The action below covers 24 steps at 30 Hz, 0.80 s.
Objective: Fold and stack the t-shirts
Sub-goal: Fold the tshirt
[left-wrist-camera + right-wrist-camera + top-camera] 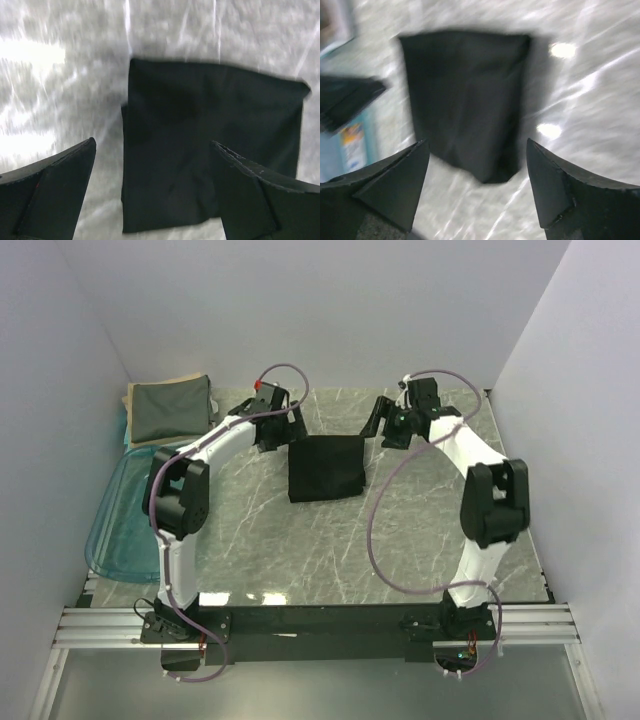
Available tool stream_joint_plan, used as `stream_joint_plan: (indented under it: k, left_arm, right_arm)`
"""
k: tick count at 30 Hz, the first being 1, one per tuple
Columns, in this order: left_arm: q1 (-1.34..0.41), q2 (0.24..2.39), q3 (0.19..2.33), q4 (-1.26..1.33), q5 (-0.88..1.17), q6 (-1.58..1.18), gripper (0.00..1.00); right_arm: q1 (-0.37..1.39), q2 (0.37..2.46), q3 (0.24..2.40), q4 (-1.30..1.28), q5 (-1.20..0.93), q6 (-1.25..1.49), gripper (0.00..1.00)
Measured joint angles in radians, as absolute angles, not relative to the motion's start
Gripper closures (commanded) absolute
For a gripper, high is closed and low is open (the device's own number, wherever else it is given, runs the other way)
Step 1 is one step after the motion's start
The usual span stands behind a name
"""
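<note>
The left arm [215, 443] and right arm [460, 446] have white links, black joint housings and a purple cable [372, 530] each. Black bases [165, 625] sit on a silver rail [100, 625]. The left gripper [155, 190] and right gripper [477, 185] each carry 2 black wedge fingers [55, 195].

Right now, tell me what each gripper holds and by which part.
Nothing is held. The left gripper and the right gripper both stand open near the folded black t-shirt, which lies flat on the table, nothing between their fingers.
</note>
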State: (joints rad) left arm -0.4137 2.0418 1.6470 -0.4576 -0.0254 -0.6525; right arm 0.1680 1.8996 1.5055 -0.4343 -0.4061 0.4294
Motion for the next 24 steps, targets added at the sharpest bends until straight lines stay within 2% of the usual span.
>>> stream_joint_plan:
  k: [5,11,24]
  left_arm:
    - [-0.433,1.923,1.505,-0.412,0.030,-0.682,0.00]
    - [-0.469,1.856,1.386,-0.308,0.115,-0.731,0.01]
    - [-0.475,1.974,1.328,-0.252,0.211,-0.744,0.01]
  right_arm:
    - [0.258,1.737,1.338,-0.313,-0.525,0.485,0.15]
    - [0.359,1.784,1.303,-0.175,-0.622,0.572,0.15]
    - [0.237,1.949,1.144,-0.049,-0.645,0.650,0.14]
